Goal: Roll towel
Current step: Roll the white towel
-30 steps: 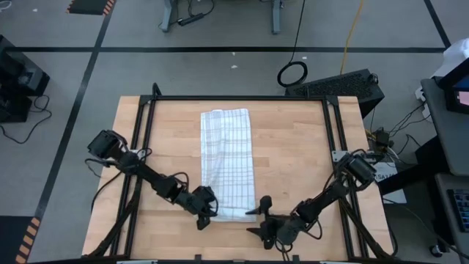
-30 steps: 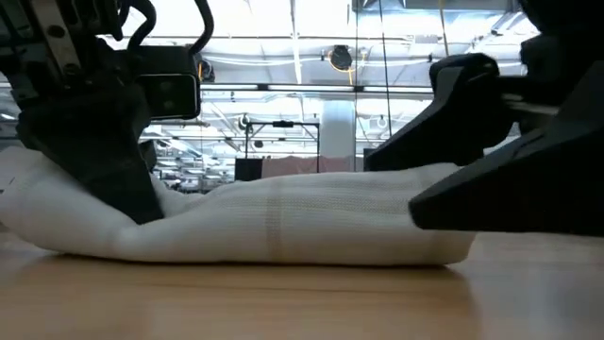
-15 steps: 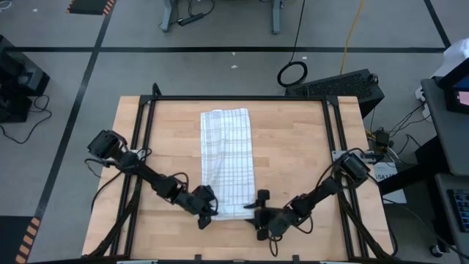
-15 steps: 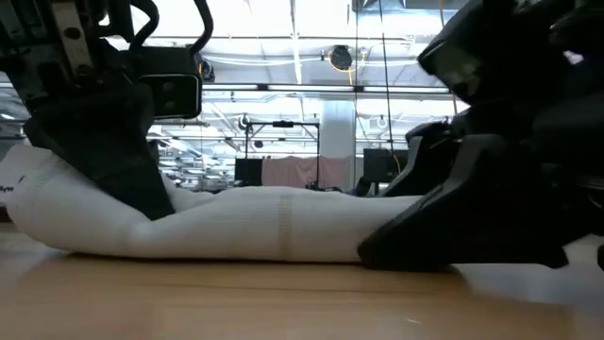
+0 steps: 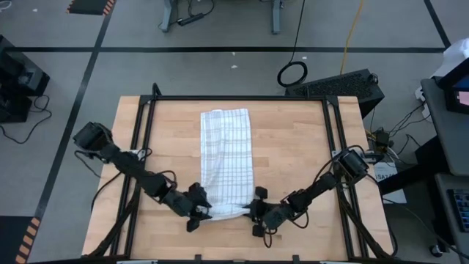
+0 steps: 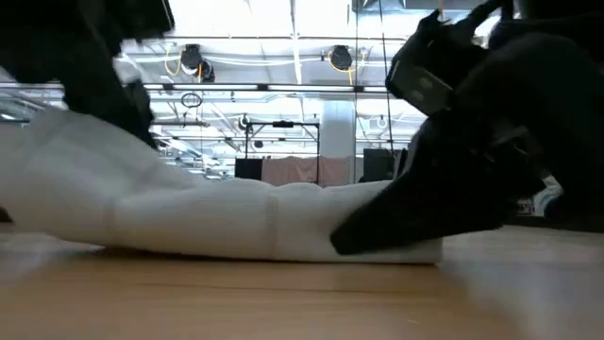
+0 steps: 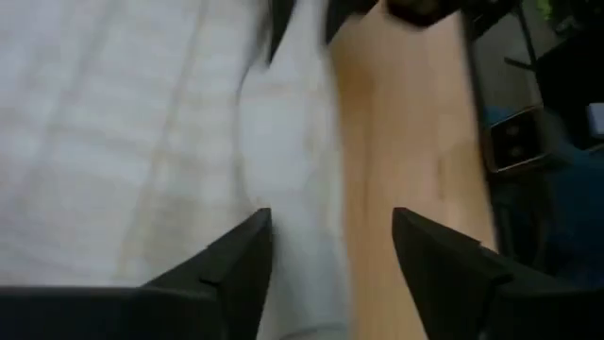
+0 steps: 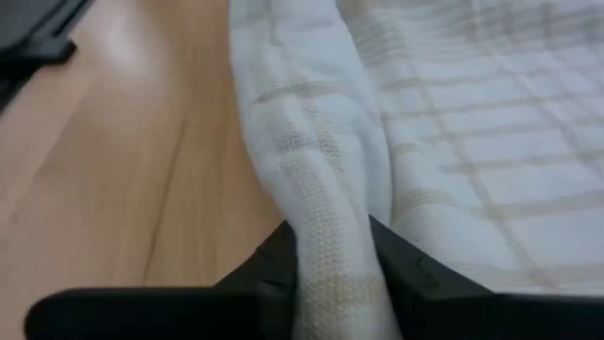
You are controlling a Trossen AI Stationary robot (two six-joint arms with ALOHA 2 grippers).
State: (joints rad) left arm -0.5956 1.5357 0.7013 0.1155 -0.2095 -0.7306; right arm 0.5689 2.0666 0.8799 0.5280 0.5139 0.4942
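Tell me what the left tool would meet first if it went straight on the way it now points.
Probably the towel itself: in the left wrist view the left tool stands open astride the rolled near edge. Farther along that fold the right tool pinches the same edge, though depth is hard to judge.

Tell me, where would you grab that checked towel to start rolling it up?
By the two corners of its near short end, coming in low from each side. The towel lies as a long folded strip, and that end is already bunched up off the table. The right tool pinches a fold there; the left tool straddles the other corner.
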